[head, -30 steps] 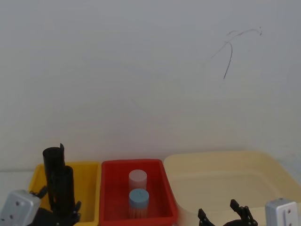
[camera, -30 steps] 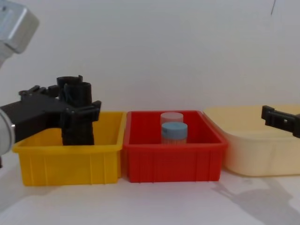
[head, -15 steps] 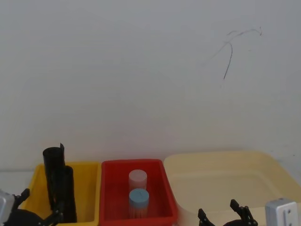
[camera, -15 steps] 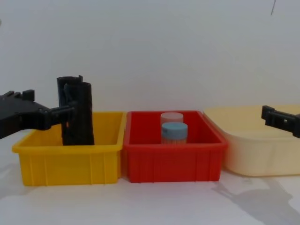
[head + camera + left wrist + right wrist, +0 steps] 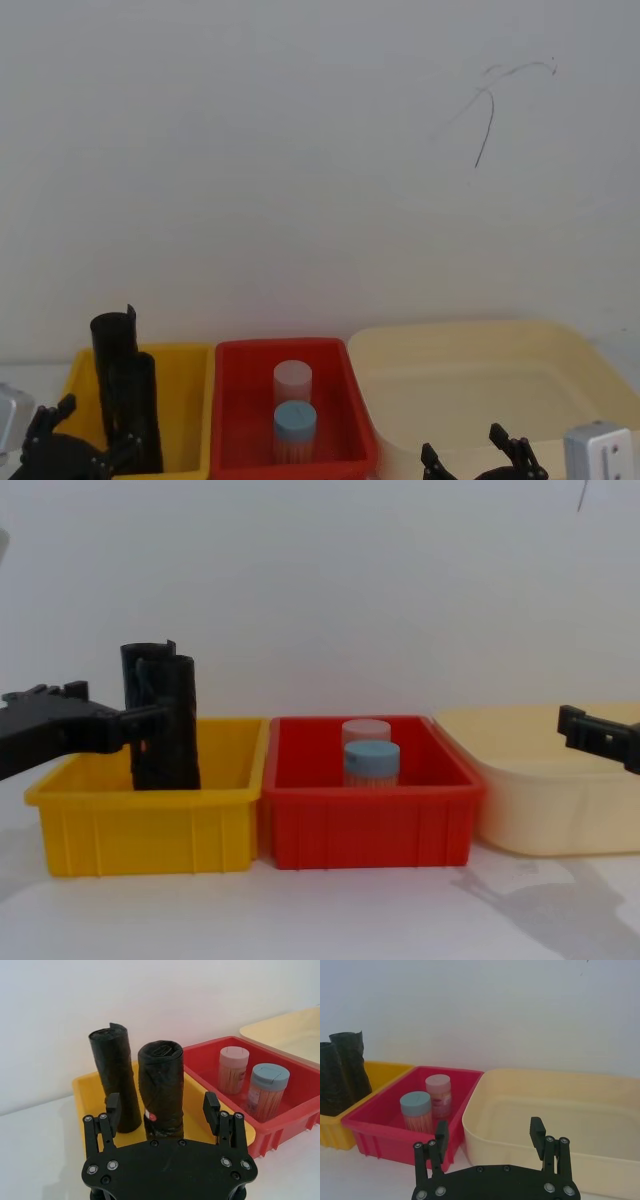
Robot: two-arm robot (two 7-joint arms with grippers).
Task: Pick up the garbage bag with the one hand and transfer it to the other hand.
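Observation:
Two black rolls of garbage bag stand upright in the yellow bin (image 5: 140, 825). The nearer garbage bag (image 5: 161, 1087) is the shorter one (image 5: 141, 410); a taller roll (image 5: 114, 1077) stands behind it. My left gripper (image 5: 161, 1110) is open just in front of the nearer roll, level with its lower half, fingers (image 5: 112, 1109) spread wider than the roll and not touching it. The chest view shows this gripper (image 5: 120, 708) to the left of the rolls (image 5: 165, 720). My right gripper (image 5: 489, 1134) is open and holds nothing, low before the cream tub (image 5: 555, 1110).
A red bin (image 5: 370, 825) in the middle holds a blue-lidded jar (image 5: 372, 765) and a clear jar behind it. The wide cream tub (image 5: 540, 800) stands at the right. A white wall rises close behind the bins.
My left gripper, which reached around the rolls a second ago, has drawn back toward me and to the left, open. Rolls and right arm have not moved.

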